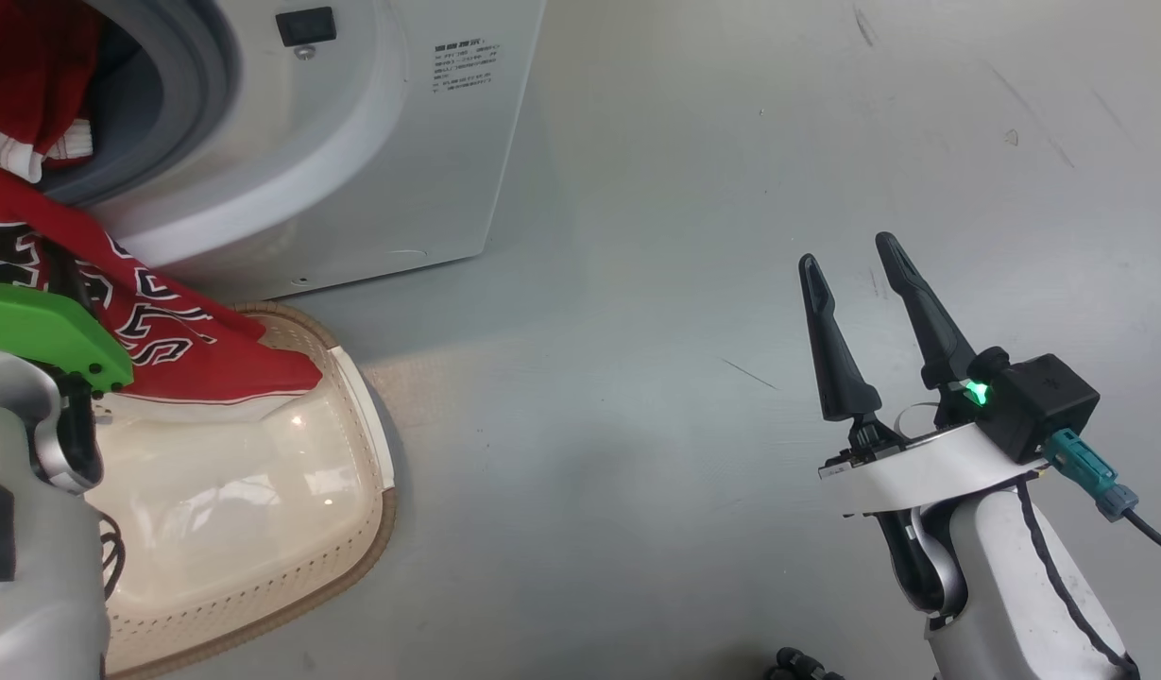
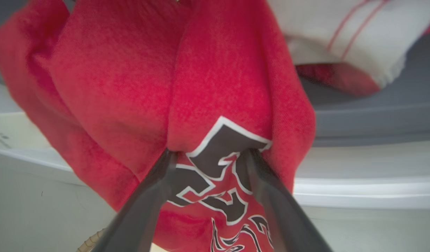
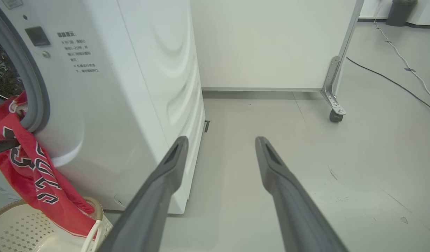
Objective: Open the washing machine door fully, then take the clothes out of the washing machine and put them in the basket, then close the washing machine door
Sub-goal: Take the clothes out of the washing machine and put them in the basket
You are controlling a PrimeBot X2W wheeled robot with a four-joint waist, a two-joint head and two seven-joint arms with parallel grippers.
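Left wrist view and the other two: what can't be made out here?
- Left gripper: left wrist view, fingers apart, tips buried in folds of the red jersey; whether it holds cloth is unclear.
- Washing machine drum contents: cut off by the head view's top-left edge and the right wrist view's left edge.
- Basket: head view, left forearm hides its left part.
- Printed label: head view, too small to read.

Your head camera looks steeply down: big white front-loading washing machine [image 1: 401, 170] upper left, grey floor [image 1: 684, 283] ahead. Your left wrist camera sits very close to bright red jersey cloth [image 2: 131, 87], blurred. Your right wrist camera looks low along floor, past machine's side toward white wall [image 3: 263, 42]. All three share red cloth and machine front.
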